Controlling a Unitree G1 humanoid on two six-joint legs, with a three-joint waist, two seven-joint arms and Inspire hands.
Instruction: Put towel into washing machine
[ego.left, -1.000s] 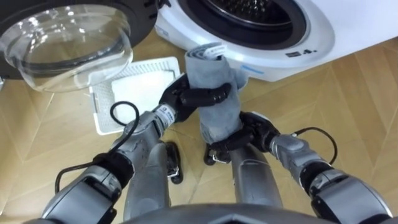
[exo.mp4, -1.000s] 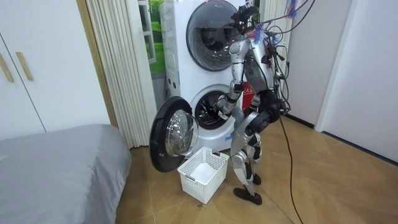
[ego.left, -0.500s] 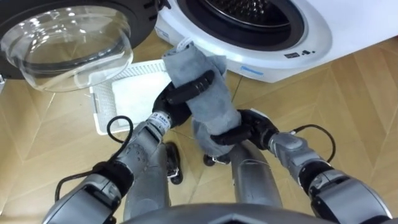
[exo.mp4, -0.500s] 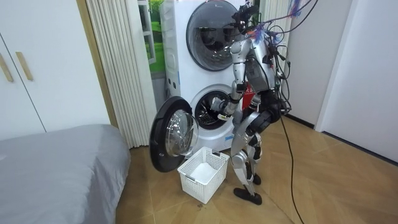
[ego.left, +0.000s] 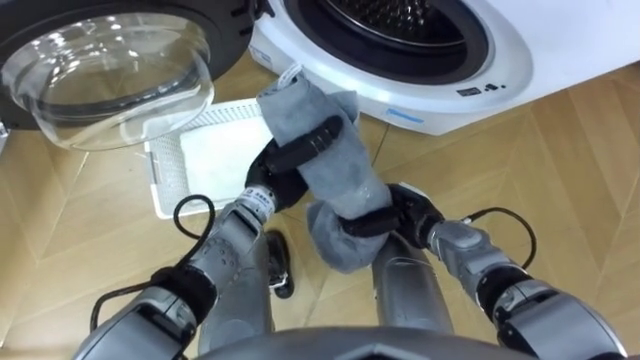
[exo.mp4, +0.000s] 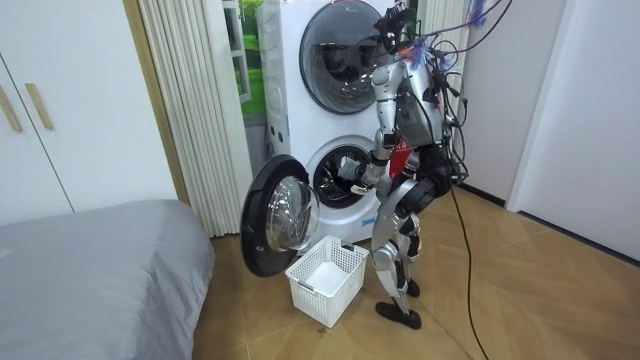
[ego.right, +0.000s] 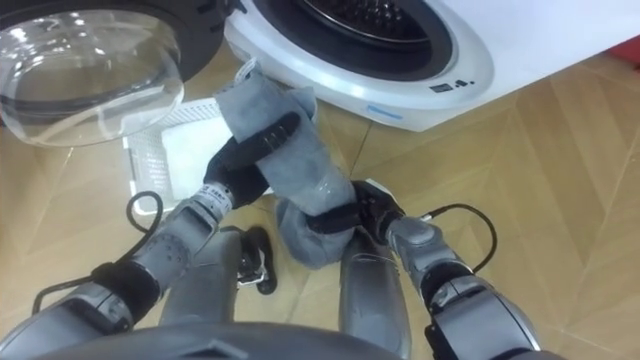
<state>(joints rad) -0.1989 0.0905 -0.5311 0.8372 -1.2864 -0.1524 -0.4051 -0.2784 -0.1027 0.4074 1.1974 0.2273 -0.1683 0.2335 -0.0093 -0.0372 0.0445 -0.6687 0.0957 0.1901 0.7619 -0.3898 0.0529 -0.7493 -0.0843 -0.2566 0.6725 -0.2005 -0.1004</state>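
Observation:
A grey towel (ego.left: 335, 175) hangs bunched between both hands, just in front of the lower washing machine's open drum (ego.left: 400, 22). My left hand (ego.left: 285, 160) has its fingers curled round the towel's upper part, whose top end points up and left. Below it, my right hand (ego.left: 400, 212) has its fingers wrapped across the towel's lower end, which bulges beneath them. In the right eye view the towel (ego.right: 295, 160) sits between the left hand (ego.right: 240, 158) and the right hand (ego.right: 368, 212). The room view has me standing upright before the machine (exo.mp4: 340, 175), arms held low at the drum.
The machine's round glass door (ego.left: 110, 70) stands swung open at my left. A white slatted basket (ego.left: 200, 150) sits on the wooden floor under the door (exo.mp4: 278, 215). In the room view a second machine is stacked above, and a grey bed (exo.mp4: 90, 270) lies at that view's left.
My right hand's fingers have curled onto the towel's lower end. The left hand has shifted the upper end a little left, so the towel now leans.

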